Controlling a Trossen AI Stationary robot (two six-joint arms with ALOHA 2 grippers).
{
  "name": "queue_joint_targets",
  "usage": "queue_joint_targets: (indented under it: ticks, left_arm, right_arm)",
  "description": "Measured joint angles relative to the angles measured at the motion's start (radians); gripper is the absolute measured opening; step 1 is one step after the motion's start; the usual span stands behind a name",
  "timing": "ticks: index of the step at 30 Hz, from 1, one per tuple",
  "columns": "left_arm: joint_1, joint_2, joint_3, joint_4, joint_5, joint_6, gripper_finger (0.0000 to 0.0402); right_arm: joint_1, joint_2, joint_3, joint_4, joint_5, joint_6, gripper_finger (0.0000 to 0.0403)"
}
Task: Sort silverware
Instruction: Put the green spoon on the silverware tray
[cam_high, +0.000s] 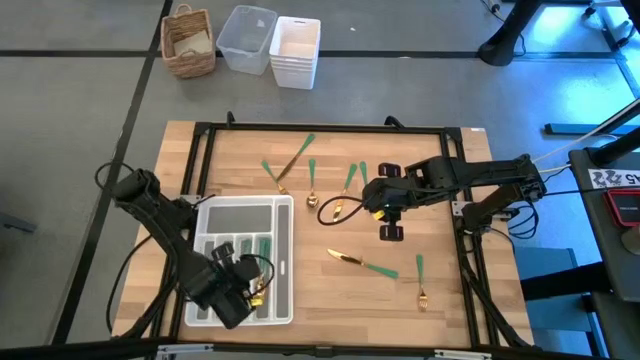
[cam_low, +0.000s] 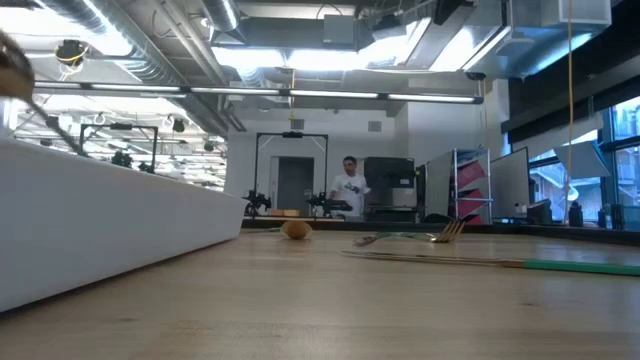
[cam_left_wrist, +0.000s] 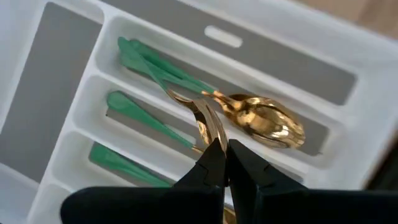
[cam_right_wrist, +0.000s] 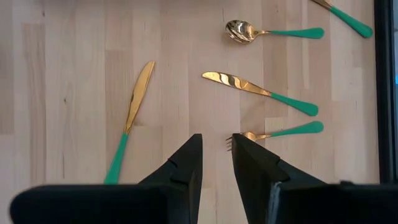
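Observation:
The white compartmented tray lies at the table's near left, with green-handled silverware in its slots. My left gripper hangs over the tray's near end, shut on a gold-headed spoon. Another spoon lies in the slot just beyond it. My right gripper hovers open above the middle of the table and holds nothing. A fork lies on the wood with its tines just beside one finger. Knives and a spoon lie flat farther off. My left gripper pinches the spoon's gold head between its two fingers, coming steeply from above. The head stands on edge in the hold. The green handle slants away from the fingers down into the tray slot, beside the handle of the spoon lying there.
More silverware lies scattered on the wood: several pieces at the far middle, a knife and a fork at the near right. A black frame rims the table. A basket and bins stand beyond the far edge.

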Motion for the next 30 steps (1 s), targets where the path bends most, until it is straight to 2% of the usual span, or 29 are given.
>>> queue_joint_targets:
  ticks: [6, 13, 21, 30]
  left_arm:
    - [0.021, 0.09, 0.0, 0.004, 0.007, -0.001, 0.0]
    - [0.048, 0.154, 0.0, 0.058, 0.111, 0.068, 0.0008]
    - [0.075, 0.162, -0.001, 0.167, 0.135, 0.101, 0.0062]
    - [0.113, 0.162, -0.001, 0.186, 0.279, 0.125, 0.0131]
  right_arm:
    - [0.0, 0.0, 0.0, 0.0, 0.0, 0.0, 0.0088]
    - [0.0, 0.0, 0.0, 0.0, -0.001, 0.0, 0.0088]
    - [0.0, 0.0, 0.0, 0.0, -0.019, 0.0, 0.0088]
    - [0.0, 0.0, 0.0, -0.008, -0.045, 0.0, 0.0088]
